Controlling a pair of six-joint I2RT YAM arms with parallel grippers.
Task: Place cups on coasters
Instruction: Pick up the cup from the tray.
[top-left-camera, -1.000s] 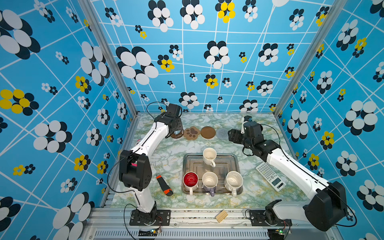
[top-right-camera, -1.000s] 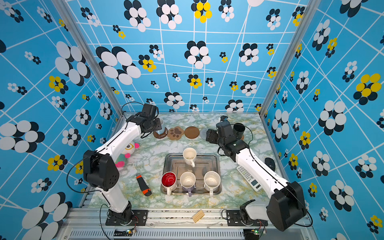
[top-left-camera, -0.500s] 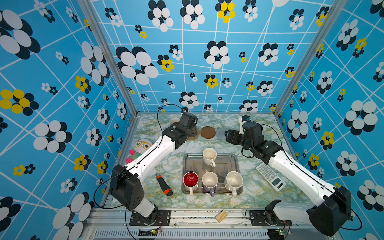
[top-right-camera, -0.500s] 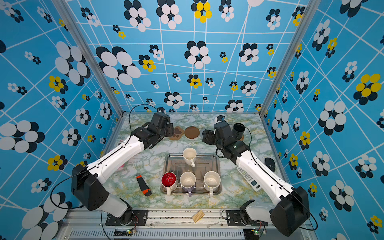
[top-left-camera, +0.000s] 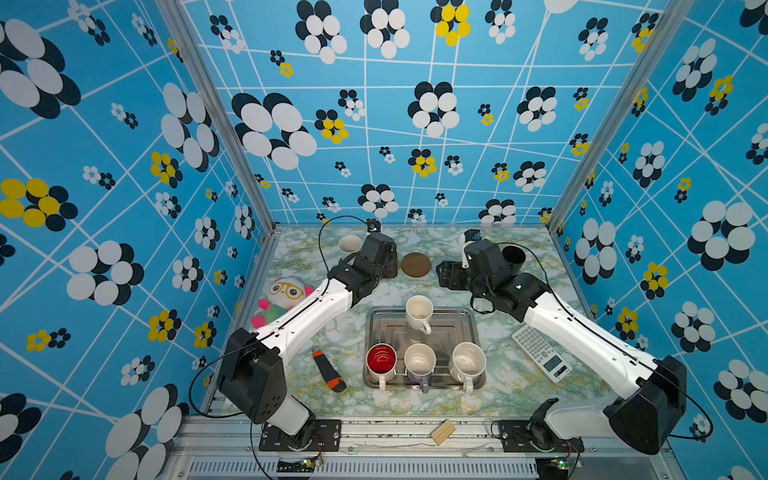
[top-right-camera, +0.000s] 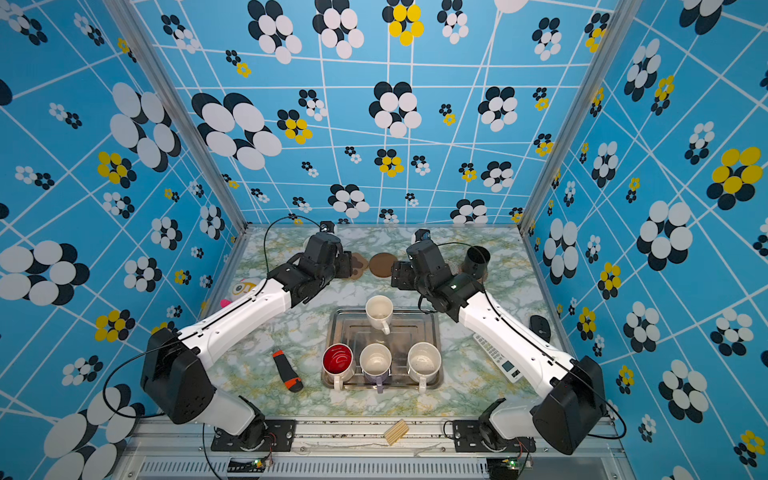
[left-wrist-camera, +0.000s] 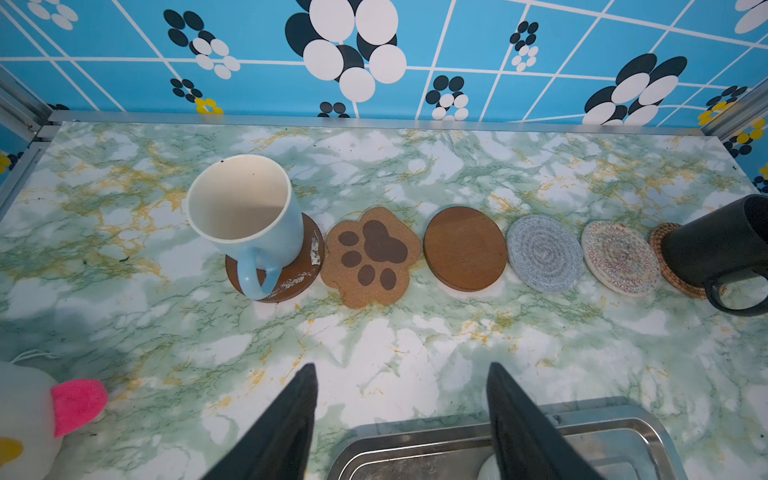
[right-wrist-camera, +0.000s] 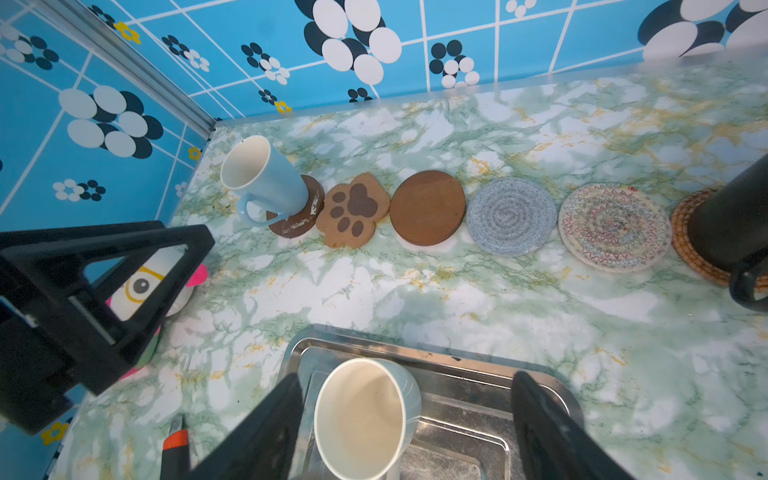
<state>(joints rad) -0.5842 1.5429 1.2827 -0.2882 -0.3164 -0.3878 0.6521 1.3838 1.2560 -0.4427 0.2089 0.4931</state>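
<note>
Light-blue mug (left-wrist-camera: 245, 212) stands on the end brown disc (left-wrist-camera: 297, 276), well apart from the left jaws, which gape empty over the tabletop (left-wrist-camera: 395, 345). The right jaws stand apart too; a cream mug (right-wrist-camera: 361, 415) on the tray (right-wrist-camera: 457, 361) shows between them, untouched. A second ago the left jaws were at the blue mug. Six mugs: four on the tray, black one (left-wrist-camera: 723, 245) on rattan (left-wrist-camera: 658, 253). Six coasters, four bare.

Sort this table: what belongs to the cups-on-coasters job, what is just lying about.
Job: light blue mug, black mug, red-lined mug, lavender mug, two cream mugs, six coasters.
Lying about: plush toy, orange-black tool, calculator, wooden block, steel tray holding four mugs.
</note>
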